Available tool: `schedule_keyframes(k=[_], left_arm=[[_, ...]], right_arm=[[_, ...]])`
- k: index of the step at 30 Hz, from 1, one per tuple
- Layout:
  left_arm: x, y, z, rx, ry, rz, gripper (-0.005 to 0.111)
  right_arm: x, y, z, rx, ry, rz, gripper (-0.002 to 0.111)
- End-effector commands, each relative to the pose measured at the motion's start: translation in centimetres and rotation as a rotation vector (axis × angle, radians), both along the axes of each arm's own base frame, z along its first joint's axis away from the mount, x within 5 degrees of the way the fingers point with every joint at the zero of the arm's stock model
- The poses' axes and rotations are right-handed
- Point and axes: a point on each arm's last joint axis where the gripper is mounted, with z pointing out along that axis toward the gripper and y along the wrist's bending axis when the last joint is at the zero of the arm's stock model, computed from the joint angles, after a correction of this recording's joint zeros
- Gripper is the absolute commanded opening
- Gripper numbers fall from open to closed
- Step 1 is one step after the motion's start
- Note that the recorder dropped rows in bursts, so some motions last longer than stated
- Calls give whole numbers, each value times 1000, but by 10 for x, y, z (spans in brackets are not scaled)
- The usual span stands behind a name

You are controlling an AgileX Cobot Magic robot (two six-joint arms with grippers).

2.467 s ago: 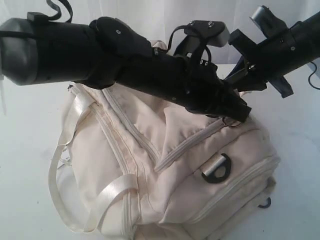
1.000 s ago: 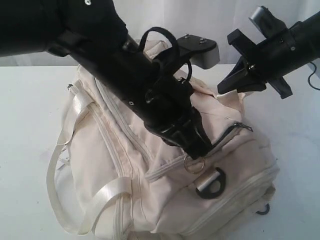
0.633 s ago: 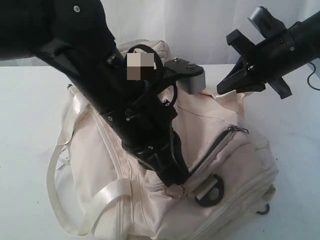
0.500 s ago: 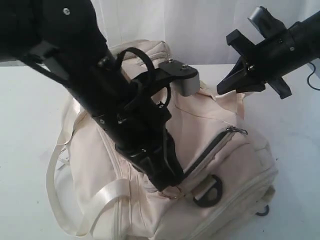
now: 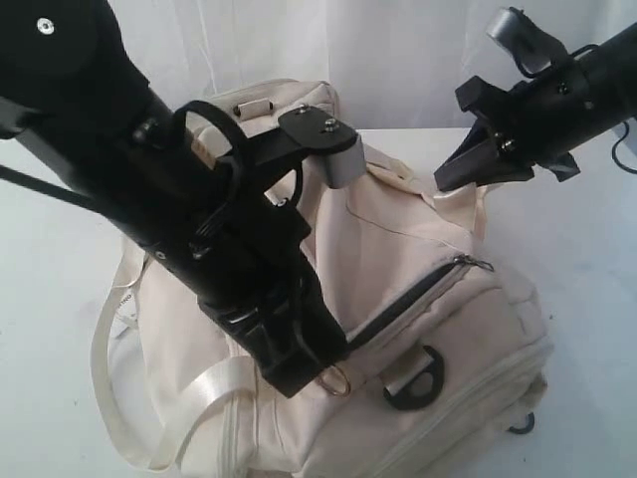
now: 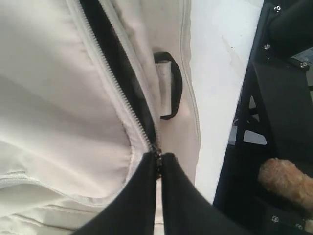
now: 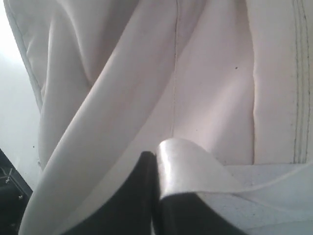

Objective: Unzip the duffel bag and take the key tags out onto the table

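The duffel bag [image 5: 418,249] lay in the centre and lower half of the exterior view, filling most of the table [image 5: 587,299] in sight. Its grey zipper [image 5: 408,299] ran diagonally from right of centre down toward the lower middle, and it gaped as a dark slit along that run, showing dark lining. A satin strap [image 5: 214,383] looped off at lower left, and a black D-ring [image 5: 418,376] sat just below the opened zipper.

The left gripper [image 5: 317,370] was at the lower end of the slit. In the left wrist view its jaws were pressed together on the zipper pull [image 6: 157,152], with open teeth on one side of it. A metal ring [image 5: 336,381] hung just beside the fingertips. The right gripper [image 5: 445,182], in the upper right of the exterior view, was pinched tight on a fold of the bag's cream material. Whether that was strap or panel could not be told from the right wrist view.

The key tags were not visible in any view. By my reading, the unzipping was well along or near its end. Reaching into the opening, finding the tags and setting them on the table all remained to be done.
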Motion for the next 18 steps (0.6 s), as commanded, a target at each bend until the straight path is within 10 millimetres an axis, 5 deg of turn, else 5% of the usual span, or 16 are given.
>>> schedule_keyframes(k=[1, 9, 18], left_arm=[[-5, 2, 2, -14, 21, -1, 0], [-4, -2, 5, -64, 16, 16, 0], [1, -7, 10, -140, -32, 45, 0]], right_arm=[[-8, -2, 18, 12, -94, 49, 12], [-21, -4, 39, 15, -191, 79, 60], [-66, -10, 96, 16, -439, 133, 54]])
